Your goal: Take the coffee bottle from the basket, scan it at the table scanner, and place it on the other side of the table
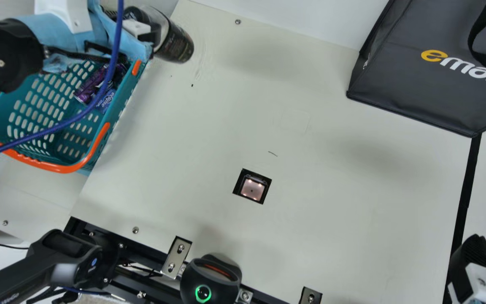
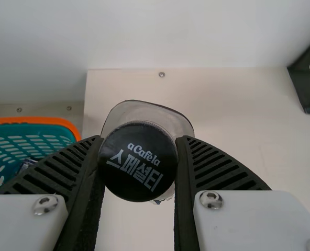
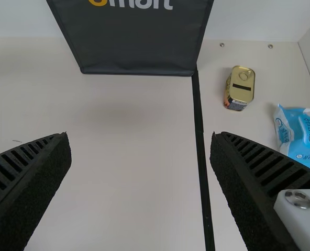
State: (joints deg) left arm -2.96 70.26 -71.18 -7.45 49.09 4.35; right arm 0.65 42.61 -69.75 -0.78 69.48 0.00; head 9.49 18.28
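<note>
The main view looks steeply down from high above the table (image 1: 331,202) in front of the bag (image 1: 411,84), the left wrist view down close over the bottle (image 1: 175,44) left of it, and the right wrist view slants toward it from nearer, all three sharing part of the bag.

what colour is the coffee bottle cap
The coffee bottle cap is black with white lettering, clearest in the left wrist view.
</note>
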